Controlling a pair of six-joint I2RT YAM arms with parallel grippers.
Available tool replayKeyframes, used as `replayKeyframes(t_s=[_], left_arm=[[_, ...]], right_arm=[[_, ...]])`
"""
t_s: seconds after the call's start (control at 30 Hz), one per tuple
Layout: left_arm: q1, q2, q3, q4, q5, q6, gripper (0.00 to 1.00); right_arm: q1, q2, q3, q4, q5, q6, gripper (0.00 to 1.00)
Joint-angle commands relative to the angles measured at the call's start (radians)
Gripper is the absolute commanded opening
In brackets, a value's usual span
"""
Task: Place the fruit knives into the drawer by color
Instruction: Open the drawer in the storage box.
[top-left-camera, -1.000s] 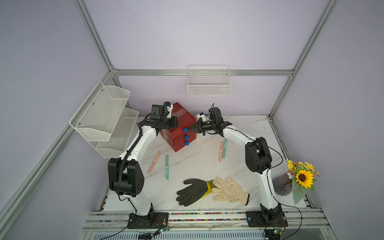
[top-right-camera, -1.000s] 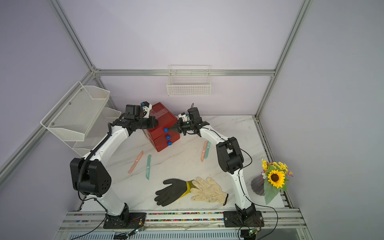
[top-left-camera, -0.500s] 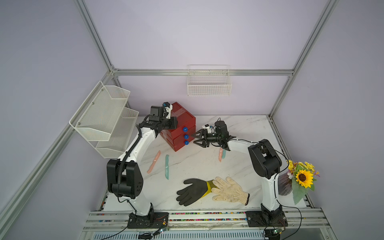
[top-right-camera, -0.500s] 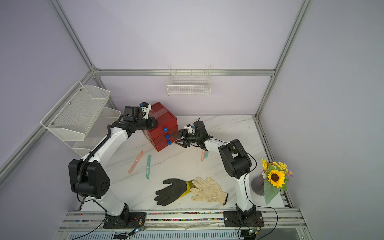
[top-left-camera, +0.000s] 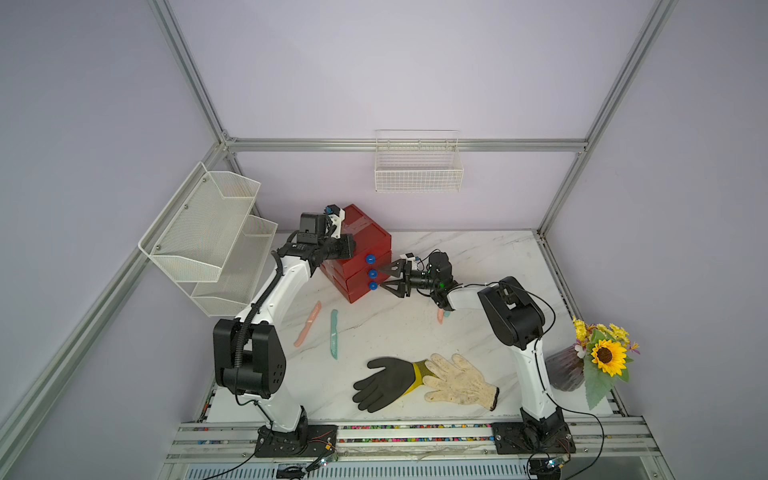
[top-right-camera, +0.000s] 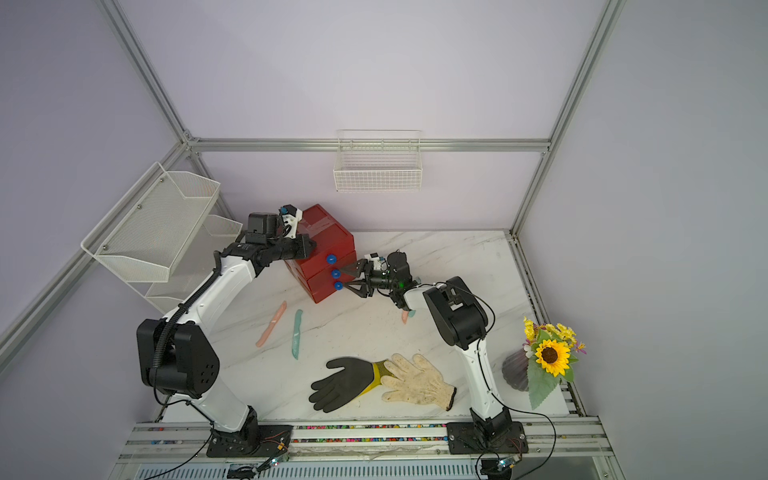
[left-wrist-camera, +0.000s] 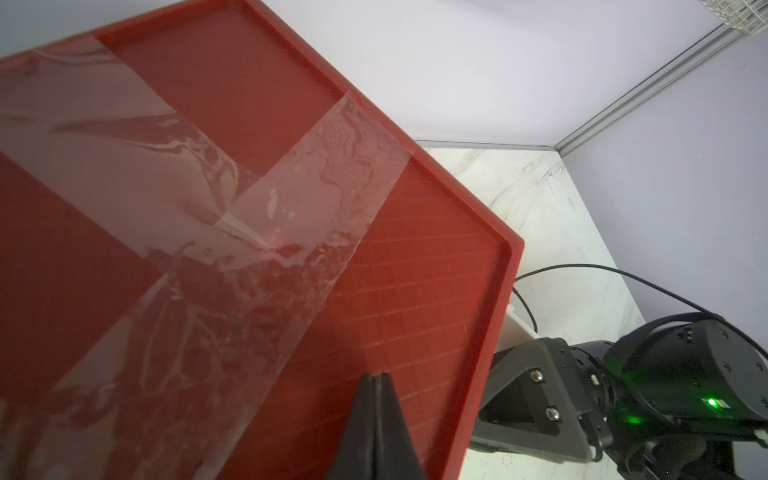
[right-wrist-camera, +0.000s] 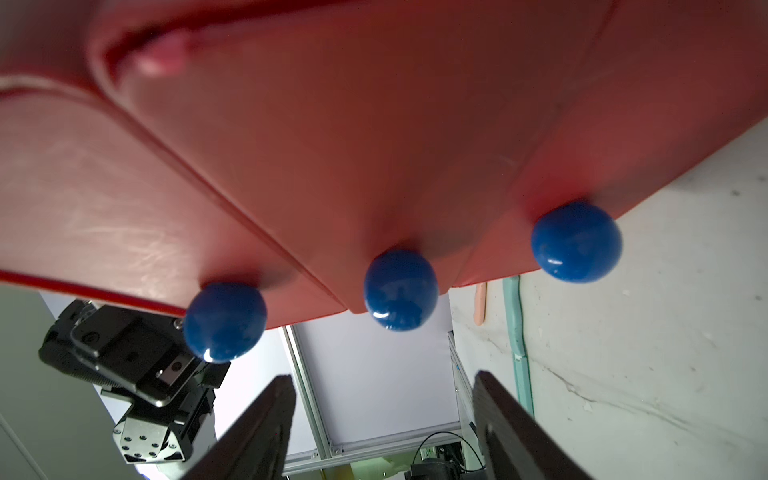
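The red drawer (top-left-camera: 357, 239) cabinet stands at the back left of the marble table, its three blue knobs facing right and all fronts looking shut. My left gripper (left-wrist-camera: 377, 376) is shut and empty, its tips resting on the taped top. My right gripper (top-left-camera: 384, 277) is open just in front of the middle knob (right-wrist-camera: 401, 289), holding nothing. A salmon pink knife (top-left-camera: 307, 324) and a teal knife (top-left-camera: 334, 334) lie left of centre. The ends of another pink knife (top-left-camera: 439, 318) and teal knife (top-left-camera: 447, 314) stick out from under the right arm.
A black glove (top-left-camera: 386, 384) and a cream glove (top-left-camera: 457, 384) lie near the front edge. A vase with a sunflower (top-left-camera: 604, 357) stands at the right. White wire baskets hang on the left wall (top-left-camera: 208, 237) and the back wall (top-left-camera: 417, 166).
My right gripper has opened and dropped from the top knob's height to the middle knob, its forearm now low over the two right-hand knives. The left arm has barely moved.
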Motion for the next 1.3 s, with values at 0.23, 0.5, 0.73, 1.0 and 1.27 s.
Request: replayKeyframes(t_s=[0.23, 0.5, 0.73, 1.0, 1.27], left_arm=[[0.003, 0.031, -0.064, -0.164, 0.013, -0.004, 0.00], [0.011, 0.039, -0.070, -0.154, 0.022, -0.001, 0.00], [0.018, 0.042, -0.068, -0.150, 0.025, -0.005, 0.00], [0.036, 0.044, -0.057, -0.139, 0.033, -0.015, 0.00], [0.042, 0.060, -0.039, -0.127, 0.051, -0.030, 0.00]], right_arm=[[0.020, 0.126, 0.157, 0.059, 0.004, 0.067, 0.62], [0.039, 0.188, 0.257, 0.019, -0.009, 0.076, 0.35], [0.040, 0.172, 0.219, 0.044, -0.027, 0.091, 0.16], [0.041, -0.014, -0.102, 0.137, -0.058, 0.089, 0.16], [0.045, -0.105, -0.288, 0.216, -0.082, 0.126, 0.17]])
